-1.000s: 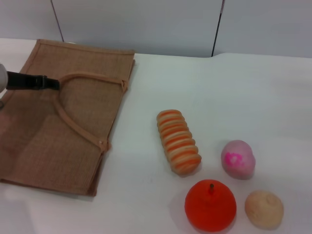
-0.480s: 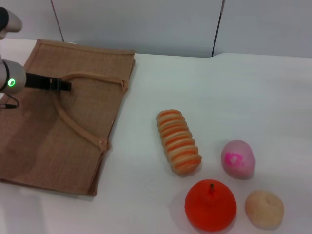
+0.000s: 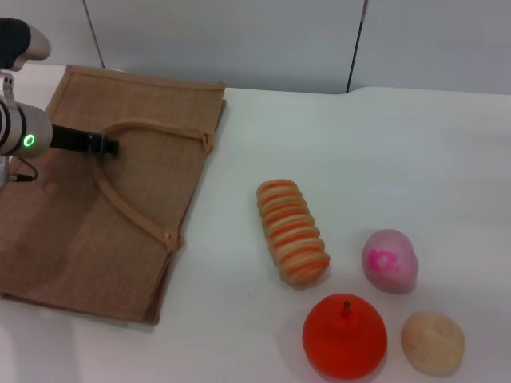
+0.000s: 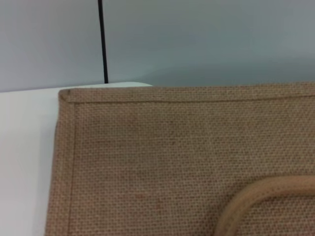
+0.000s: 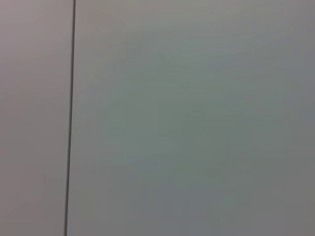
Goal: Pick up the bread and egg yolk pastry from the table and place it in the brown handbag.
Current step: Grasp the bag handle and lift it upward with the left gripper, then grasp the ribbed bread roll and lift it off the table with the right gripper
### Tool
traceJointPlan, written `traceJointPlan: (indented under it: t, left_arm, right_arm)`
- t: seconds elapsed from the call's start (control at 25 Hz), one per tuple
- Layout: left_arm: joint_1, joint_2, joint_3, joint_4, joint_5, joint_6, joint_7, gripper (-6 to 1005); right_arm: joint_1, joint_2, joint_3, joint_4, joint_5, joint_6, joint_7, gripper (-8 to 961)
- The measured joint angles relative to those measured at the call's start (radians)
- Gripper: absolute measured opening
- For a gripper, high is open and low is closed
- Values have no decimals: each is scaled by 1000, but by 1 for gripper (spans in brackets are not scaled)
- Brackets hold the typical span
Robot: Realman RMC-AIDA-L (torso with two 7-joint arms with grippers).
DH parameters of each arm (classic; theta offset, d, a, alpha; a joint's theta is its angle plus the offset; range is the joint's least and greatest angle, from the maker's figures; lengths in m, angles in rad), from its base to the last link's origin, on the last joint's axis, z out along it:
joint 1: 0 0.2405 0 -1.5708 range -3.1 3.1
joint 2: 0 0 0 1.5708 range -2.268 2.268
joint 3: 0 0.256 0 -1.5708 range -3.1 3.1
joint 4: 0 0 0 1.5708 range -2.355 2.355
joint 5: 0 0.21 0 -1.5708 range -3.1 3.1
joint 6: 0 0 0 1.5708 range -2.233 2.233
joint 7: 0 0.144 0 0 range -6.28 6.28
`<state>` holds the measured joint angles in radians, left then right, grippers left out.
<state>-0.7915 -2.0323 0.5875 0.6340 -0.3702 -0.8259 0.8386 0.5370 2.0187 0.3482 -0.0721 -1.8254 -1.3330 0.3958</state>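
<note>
The brown handbag [image 3: 112,199] is lying flat on the white table [image 3: 359,144] at the far left of the scene, its long tan handle [image 3: 132,209] looping across its upper face; the left gripper [image 3: 102,145] is reaching in from the left edge over the bag, its dark tip sitting right at the far bend of that handle, and whether its fingers are apart, together or clamped on the handle cannot be told from here; a green light is glowing on the arm's wrist [image 3: 29,141]; the left wrist view is looking down on the bag's coarse weave and hemmed corner [image 4: 66,96], with a curve of the handle showing at one edge [image 4: 261,194]. The bread [image 3: 292,232] is lying on the table well to the right of the bag, near the middle, its length running from far to near; the egg yolk pastry [image 3: 432,342] is sitting at the near right, just beside a red-orange fruit [image 3: 345,336] with a stem, which is lying to its left; a pink ball [image 3: 390,260] with a magenta mark is resting just beyond those two, to the right of the bread's near end. The right gripper is showing in no view; its wrist camera is facing only a plain grey wall [image 5: 197,123].
</note>
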Motion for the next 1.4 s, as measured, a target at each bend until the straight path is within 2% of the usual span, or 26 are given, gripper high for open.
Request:
traceJointPlan:
  t: [0.2, 0.32, 0.52, 0.84, 1.08, 1.2, 1.32, 1.4]
  left_arm:
    - [0, 0, 0, -1, -1, -4, -3, 602]
    - [0, 1, -3, -1, -1, -5, -4, 393]
    - [0, 1, -6, -1, -8, -2, -4, 158]
    - [1, -1, -2, 2, -56, 19, 12, 122]
    - [40, -4, -2, 4, -306, 2, 173, 123]
    - [78, -3, -3, 6, -508, -61, 311, 124]
    - [121, -1, -10, 6, -714, -183, 473, 124]
    - [142, 1, -12, 6, -804, -248, 541, 124]
  right_arm:
    - [-3, 0, 0, 0, 0, 0, 0, 843]
    - [-3, 0, 0, 0, 0, 0, 0, 842]
    - [-3, 0, 0, 0, 0, 0, 0, 842]
    - [-3, 0, 0, 0, 0, 0, 0, 841]
    - [-6, 0, -24, 0, -3, -2, 0, 841]
    - [1, -3, -101, 0, -3, -8, 25, 840]
    - [24, -7, -216, -17, -8, -10, 95, 840]
    - [41, -8, -284, -36, -20, -7, 144, 840]
